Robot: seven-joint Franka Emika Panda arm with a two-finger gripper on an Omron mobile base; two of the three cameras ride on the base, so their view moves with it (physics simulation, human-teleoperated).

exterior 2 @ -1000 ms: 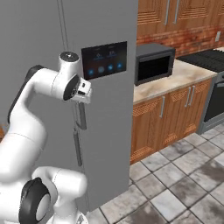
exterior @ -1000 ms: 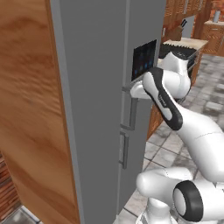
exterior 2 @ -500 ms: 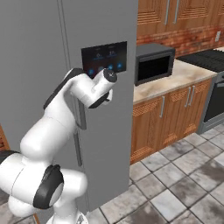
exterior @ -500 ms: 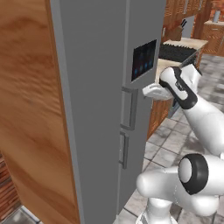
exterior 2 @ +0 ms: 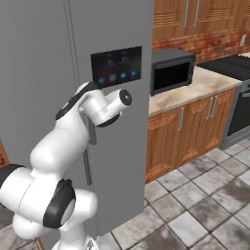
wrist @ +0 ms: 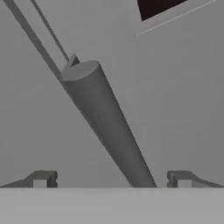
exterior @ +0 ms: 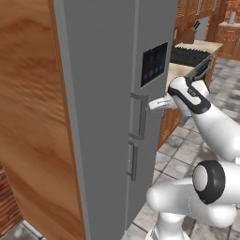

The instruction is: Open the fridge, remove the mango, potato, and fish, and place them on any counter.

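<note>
The tall grey two-door fridge [exterior: 108, 108] stands shut in front of me. Its thin vertical bar handle [wrist: 107, 127] now sits just beyond the fingertips [wrist: 41, 178] of my two-finger gripper [wrist: 112, 180], which has swung in from a second ago. Jaws wide, nothing held (mango, potato and fish presumably inside). I judge closing on the bar comes next.
</note>
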